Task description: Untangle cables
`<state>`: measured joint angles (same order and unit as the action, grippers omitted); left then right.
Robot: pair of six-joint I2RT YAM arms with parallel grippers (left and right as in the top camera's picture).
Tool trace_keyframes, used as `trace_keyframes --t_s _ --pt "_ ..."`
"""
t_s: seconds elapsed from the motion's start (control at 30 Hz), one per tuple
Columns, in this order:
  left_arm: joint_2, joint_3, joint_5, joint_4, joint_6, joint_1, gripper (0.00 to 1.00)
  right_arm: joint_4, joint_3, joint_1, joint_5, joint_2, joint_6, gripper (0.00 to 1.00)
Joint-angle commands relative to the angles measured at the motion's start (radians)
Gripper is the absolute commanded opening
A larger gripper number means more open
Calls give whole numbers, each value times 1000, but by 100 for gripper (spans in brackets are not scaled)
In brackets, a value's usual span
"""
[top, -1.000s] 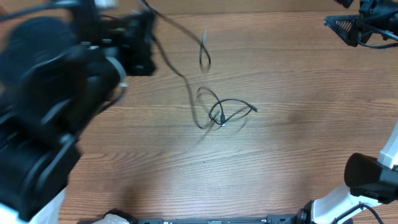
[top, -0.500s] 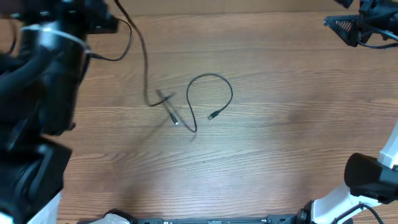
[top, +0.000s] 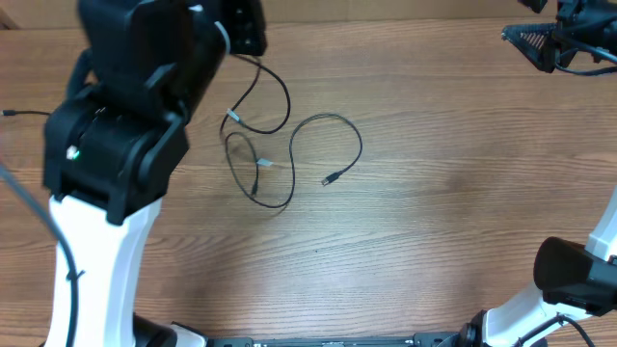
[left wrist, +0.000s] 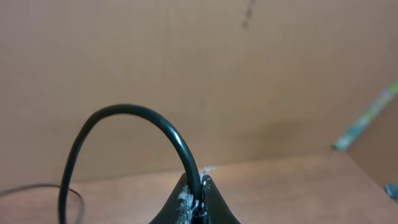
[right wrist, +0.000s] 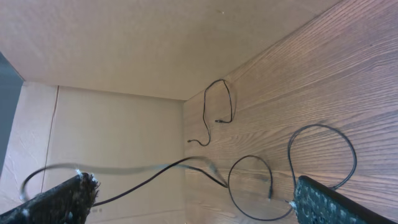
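Note:
Thin black cables lie loose on the wooden table. My left gripper (top: 247, 34) hovers at the back left, shut on one cable (top: 280, 96). That cable hangs down in a loop to a plug near the table's middle left. In the left wrist view it arches up out of the pinched fingertips (left wrist: 208, 190). A second cable (top: 333, 118) lies just to the right in an open curl, its plug (top: 329, 179) free. My right gripper (top: 540, 40) is open at the far right corner, away from the cables. In the right wrist view one loop lies between the spread fingers (right wrist: 333, 202), the other above the right finger.
Another thin black cable end (top: 10, 113) shows at the far left edge, and a separate strand (right wrist: 219, 102) lies near the cardboard wall (right wrist: 124, 124). The left arm's white and black body (top: 116, 145) covers the table's left side. The right arm's base (top: 578, 280) stands at the lower right.
The tangle at the table's middle has come apart. My left arm swung about with one cable, which now hangs in a loop left of the other; the second cable settled into an open curl.

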<state>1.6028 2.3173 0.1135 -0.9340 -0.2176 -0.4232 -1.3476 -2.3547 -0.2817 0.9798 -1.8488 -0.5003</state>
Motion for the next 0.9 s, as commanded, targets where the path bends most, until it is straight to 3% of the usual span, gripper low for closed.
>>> trace_keyframes --t_s 0.0,0.27,0.33,0.4,0.57,0.67,0.77,0.87 --pt "40 10 -130 5 -41 4 4 3 -8 -5 -4 5 8 100" --pt "30 10 -686 220 -42 4 4 3 -8 -5 -4 5 8 100" --pt "24 10 -708 243 -41 4 4 3 -7 -5 -4 5 8 100" --pt "19 10 -621 211 -40 5 5 3 -7 -5 -4 5 8 100" --pt "27 10 -108 -30 128 4 4 3 -7 -5 -4 5 8 100" --pt "45 10 159 -189 158 4 4 3 -8 -5 -4 5 8 100" --pt "58 10 297 -290 158 4 4 3 -7 -5 -4 5 8 100" --pt "55 10 414 -296 159 4 4 3 -7 -5 -4 5 8 100"
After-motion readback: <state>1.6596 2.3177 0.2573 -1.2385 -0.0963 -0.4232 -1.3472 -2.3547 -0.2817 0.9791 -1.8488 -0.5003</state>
